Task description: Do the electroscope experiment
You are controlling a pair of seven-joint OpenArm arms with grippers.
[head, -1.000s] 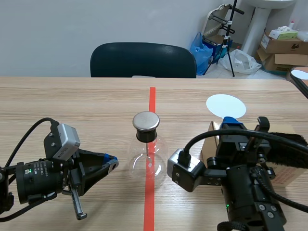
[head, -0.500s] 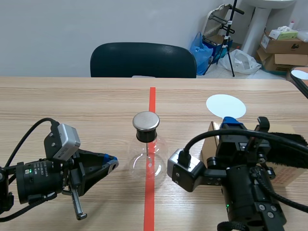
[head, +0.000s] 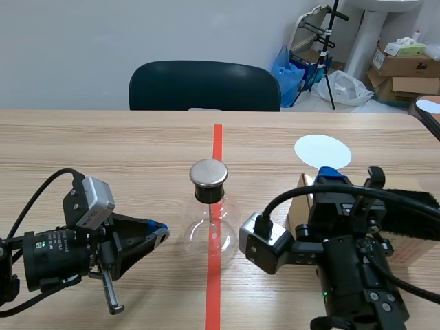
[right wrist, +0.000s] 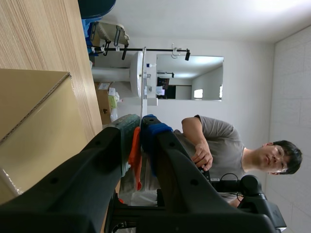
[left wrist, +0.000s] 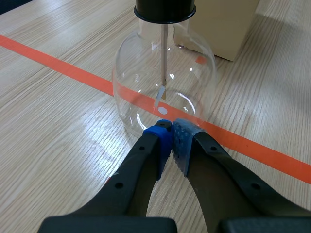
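Progress, as I judge it from my console, is at the early end. The electroscope flask [head: 209,223] stands upright on the orange-red tape line [head: 217,148] at the middle of the table [head: 103,151]. Its metal cap [head: 208,173] is on and nothing touches it, so charging something and bringing it to the cap are both left to do. My right gripper [right wrist: 138,125], up beside the cardboard box [right wrist: 34,126], is pinched nearly closed on a white disc, with a thin orange strip [right wrist: 135,155] between its pads; I take the disc to be the piece meant for the cap. My left gripper [left wrist: 170,138] lies low, its pads pressed together on nothing and their tips just beside the base of the glass bulb; whether they touch it I cannot tell. Inside the bulb a thin rod [left wrist: 164,53] hangs straight down. The surface is pale wood grain. A dark chair [head: 204,86] sits at its far edge, and cartons [head: 405,62] are stacked in the far right corner. The white disc [head: 322,150] juts out from my right gripper's fingertips, and a person [right wrist: 214,141] in a grey shirt shows in the right wrist view's background.
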